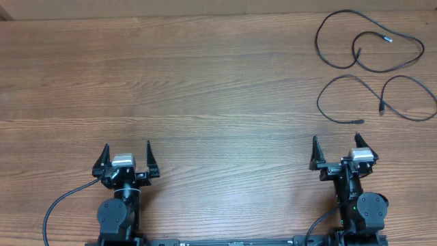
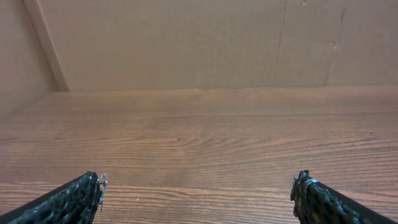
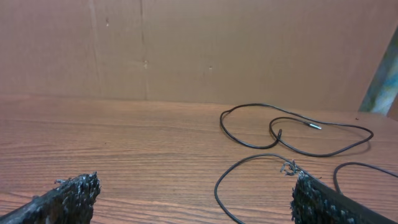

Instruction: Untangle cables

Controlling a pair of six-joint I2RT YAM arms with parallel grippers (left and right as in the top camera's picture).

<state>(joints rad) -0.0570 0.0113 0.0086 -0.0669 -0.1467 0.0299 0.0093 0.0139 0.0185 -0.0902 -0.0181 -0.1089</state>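
Two thin black cables lie on the wooden table (image 1: pixel 205 82) at its far right. The farther cable (image 1: pixel 317 42) (image 3: pixel 222 124) curls into loops that cross itself, with a small plug (image 1: pixel 389 39) at one end. The nearer cable (image 1: pixel 319 102) (image 3: pixel 216 188) runs in a wavy line toward the right edge and lies apart from the other. My right gripper (image 1: pixel 336 143) (image 3: pixel 196 186) stands open just short of the nearer cable, touching nothing. My left gripper (image 1: pixel 128 152) (image 2: pixel 198 186) is open over bare wood, far from both cables.
A brown cardboard wall (image 2: pixel 186 43) closes the back of the table. Thicker black arm cables (image 1: pixel 58 205) trail from the arm bases at the front edge.
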